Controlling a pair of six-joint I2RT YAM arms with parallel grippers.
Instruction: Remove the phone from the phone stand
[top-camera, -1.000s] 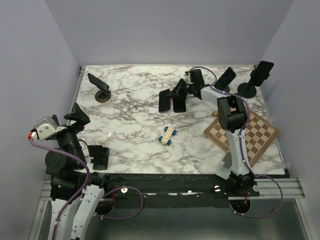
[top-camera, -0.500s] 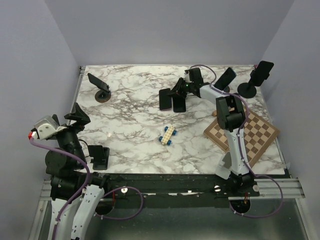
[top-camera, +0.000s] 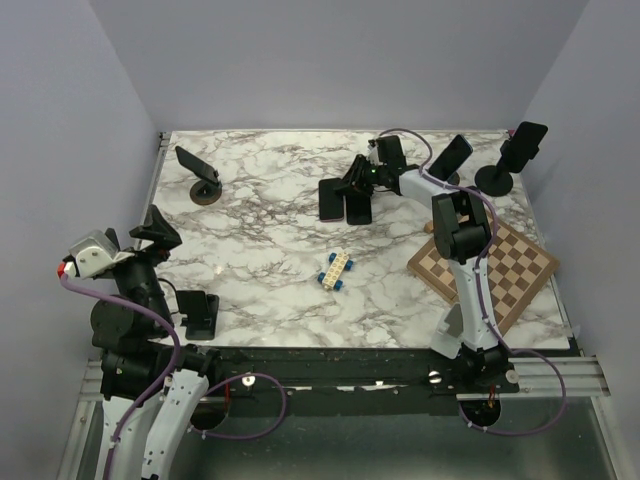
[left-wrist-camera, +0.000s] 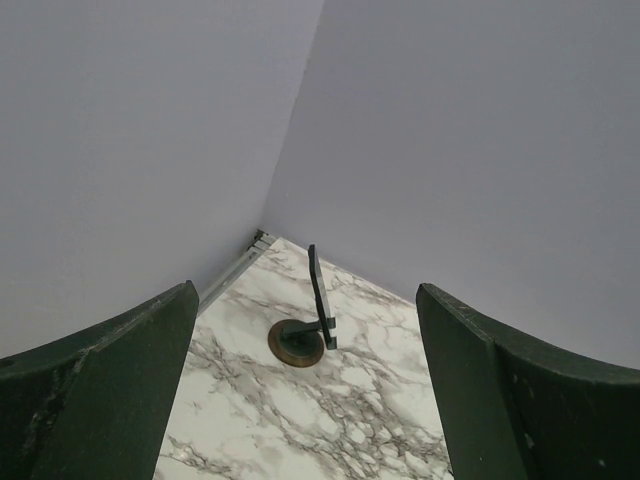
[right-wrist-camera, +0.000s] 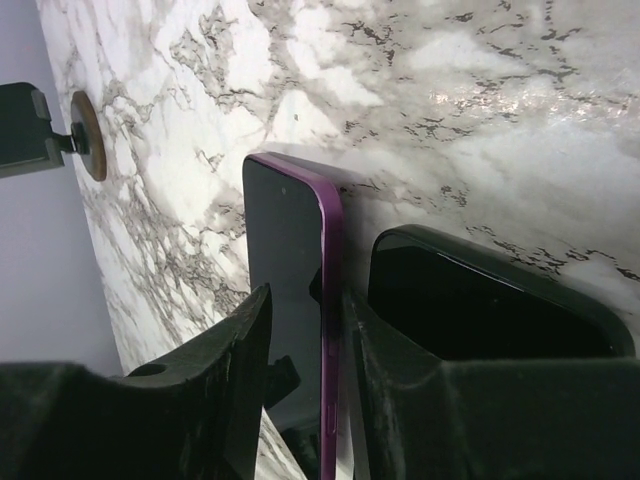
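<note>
Right gripper (right-wrist-camera: 308, 312) loosens its hold on the purple-edged phone (right-wrist-camera: 285, 230) across its thin side, just beside the black stand (right-wrist-camera: 480, 300). Left gripper (left-wrist-camera: 305, 320), jaws spread, hangs well apart.

White marble desk (top-camera: 270, 240), dark veins all over. Far left, a round-based phone stand (top-camera: 206, 193) sits near the corner. Far middle, a purple-edged phone (top-camera: 329, 200) meets the marble, a black slab (top-camera: 358, 208) just beside it. Centre, a blue-and-white block toy (top-camera: 337, 269) lies alone. Right side, a wooden chessboard (top-camera: 490, 270) lies turned diamond-wise. Far right corner, a dark round-footed stand (top-camera: 494, 180). Near left, a black holder (top-camera: 200, 312).
</note>
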